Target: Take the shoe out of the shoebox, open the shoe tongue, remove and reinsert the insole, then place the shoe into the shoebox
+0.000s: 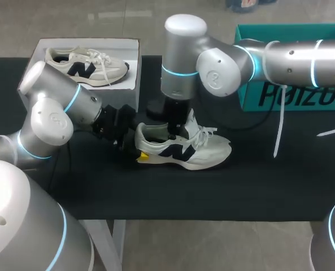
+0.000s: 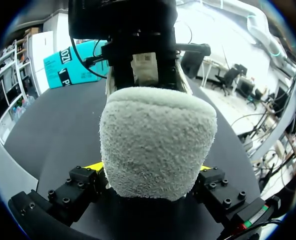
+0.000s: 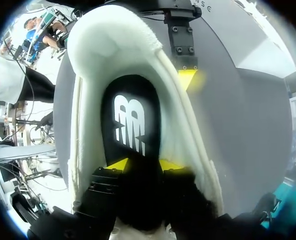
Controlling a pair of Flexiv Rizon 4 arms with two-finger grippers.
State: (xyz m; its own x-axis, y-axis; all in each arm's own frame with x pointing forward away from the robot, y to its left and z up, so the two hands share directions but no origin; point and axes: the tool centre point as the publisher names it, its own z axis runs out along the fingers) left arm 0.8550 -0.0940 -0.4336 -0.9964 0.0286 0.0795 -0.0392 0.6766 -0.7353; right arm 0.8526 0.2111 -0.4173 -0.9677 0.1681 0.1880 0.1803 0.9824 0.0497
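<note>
A cream shoe (image 1: 198,151) with a dark logo lies on its sole mid-table, toe to the right. My left gripper (image 1: 139,150) is at its heel. In the left wrist view the fuzzy heel (image 2: 157,140) fills the gap between the wide-set fingers of the left gripper (image 2: 150,168), which touch it on both sides. My right gripper (image 1: 172,134) reaches straight down into the shoe's mouth. In the right wrist view the right gripper (image 3: 144,165) stands slightly parted over the black insole (image 3: 130,120), which lies flat inside the shoe, with nothing pinched between the tips.
The white shoebox (image 1: 135,56) stands at the back left with a second matching shoe (image 1: 85,66) in it. A teal box (image 1: 280,93) stands at the back right, with a white strap (image 1: 279,127) hanging in front of it.
</note>
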